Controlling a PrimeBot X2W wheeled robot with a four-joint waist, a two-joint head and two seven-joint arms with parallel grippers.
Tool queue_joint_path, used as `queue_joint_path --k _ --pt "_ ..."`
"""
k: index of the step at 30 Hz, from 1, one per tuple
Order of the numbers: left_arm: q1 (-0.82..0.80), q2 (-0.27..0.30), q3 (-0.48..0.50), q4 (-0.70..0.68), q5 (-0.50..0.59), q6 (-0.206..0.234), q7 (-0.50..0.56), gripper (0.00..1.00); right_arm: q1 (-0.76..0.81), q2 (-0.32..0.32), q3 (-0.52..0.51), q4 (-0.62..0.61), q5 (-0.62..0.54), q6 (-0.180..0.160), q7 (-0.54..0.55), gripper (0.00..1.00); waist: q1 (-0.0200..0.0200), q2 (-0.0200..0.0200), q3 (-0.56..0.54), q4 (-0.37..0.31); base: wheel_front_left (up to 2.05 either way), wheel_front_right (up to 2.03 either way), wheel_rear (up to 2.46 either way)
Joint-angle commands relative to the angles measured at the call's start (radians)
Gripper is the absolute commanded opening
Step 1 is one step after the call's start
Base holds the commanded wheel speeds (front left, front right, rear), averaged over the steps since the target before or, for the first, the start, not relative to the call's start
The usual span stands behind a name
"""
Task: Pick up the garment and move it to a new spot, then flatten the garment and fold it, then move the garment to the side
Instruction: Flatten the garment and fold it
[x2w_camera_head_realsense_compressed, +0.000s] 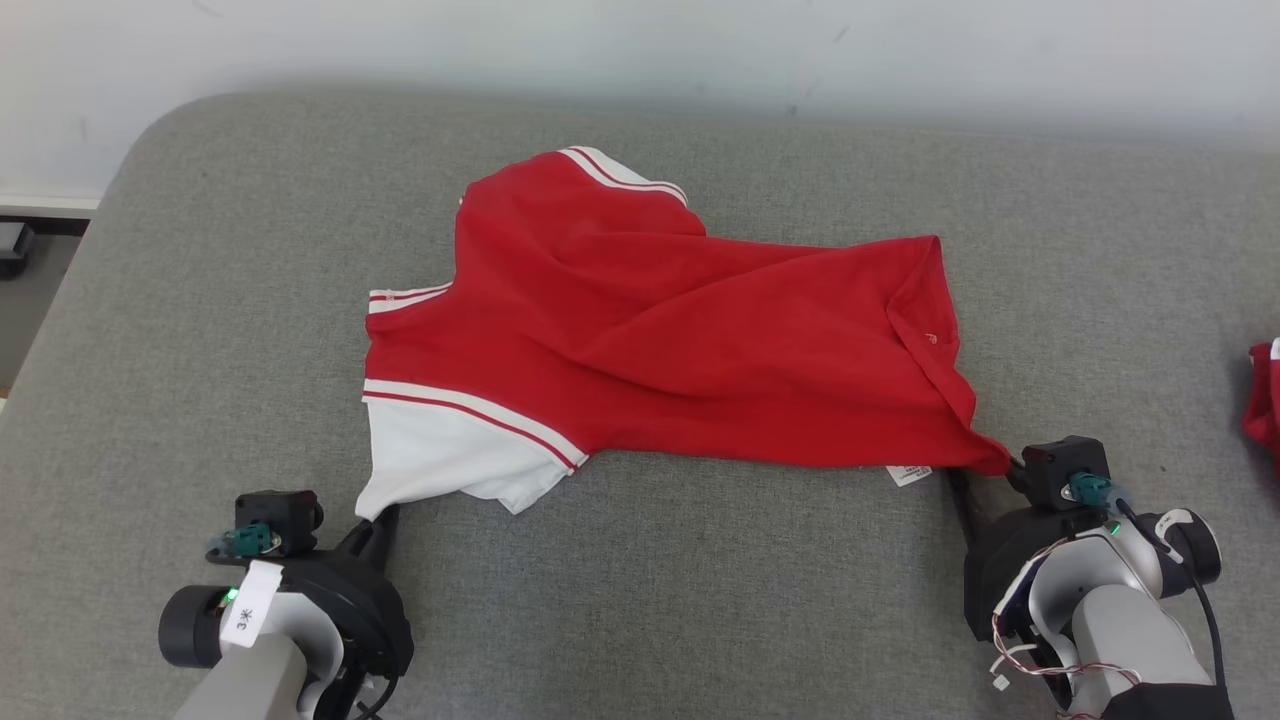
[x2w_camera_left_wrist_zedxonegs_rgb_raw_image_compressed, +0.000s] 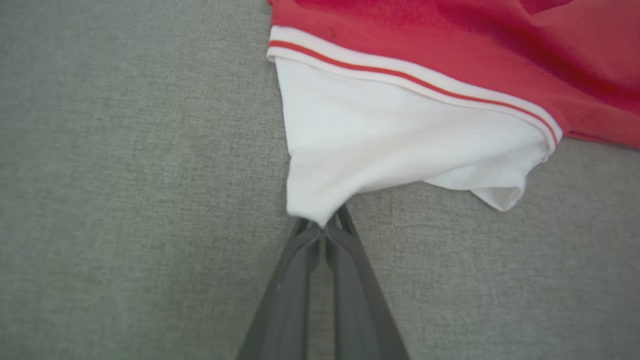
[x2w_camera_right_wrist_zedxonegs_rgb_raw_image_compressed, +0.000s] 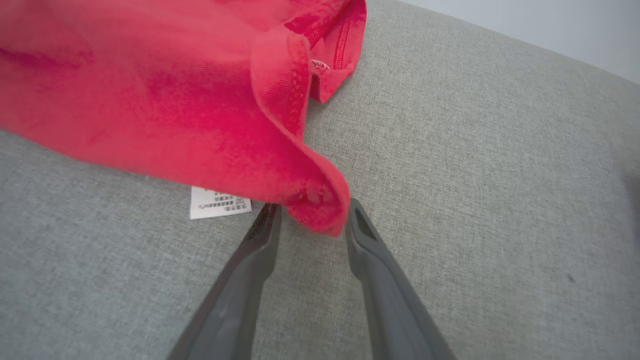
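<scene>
Found the garment (x2w_camera_head_realsense_compressed: 680, 340), a red shirt with white striped trim, lying rumpled and twisted on the grey cushion (x2w_camera_head_realsense_compressed: 700, 600), roughly mid-surface and stretched sideways between the two arms. Noted the left gripper (x2w_camera_left_wrist_zedxonegs_rgb_raw_image_compressed: 324, 231) clenched tight on the tip of the white panel (x2w_camera_left_wrist_zedxonegs_rgb_raw_image_compressed: 390, 145) at the shirt's near left corner, with the cloth drawn to a point between the closed fingers. Noted the right gripper (x2w_camera_right_wrist_zedxonegs_rgb_raw_image_compressed: 312, 216) set astride the red hem corner at the near right, jaws apart with the cloth between them and not visibly pinched. Saw a care label (x2w_camera_right_wrist_zedxonegs_rgb_raw_image_compressed: 220, 202) just beside it, flat on the cushion. Judged the work early, probably at the flattening stage, with one corner secured and the other about to be taken. Could not tell whether the move to a new spot was done. Saw no neat fold anywhere, only creases and twisted layers. Reckoned the remainder as pulling flat, folding and shifting aside. Spotted another red cloth (x2w_camera_head_realsense_compressed: 1265, 395) at the cushion's far right edge, well apart.
</scene>
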Motion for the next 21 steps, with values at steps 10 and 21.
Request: queue_joint_path --k 10,21 --pt "-0.025 0.007 -0.028 0.034 -0.033 0.003 -0.023 0.0 -0.028 -0.008 0.016 0.048 -0.017 0.0 -0.025 0.0 0.0 -0.0001 -0.007 0.004 0.0 0.0 0.0" --pt "-0.039 0.023 0.005 -0.038 -0.061 0.008 -0.089 0.0 0.005 -0.037 0.193 -0.041 0.205 0.0 -0.004 0.0 0.0 -0.0001 -0.034 0.014 0.0 0.0 0.0"
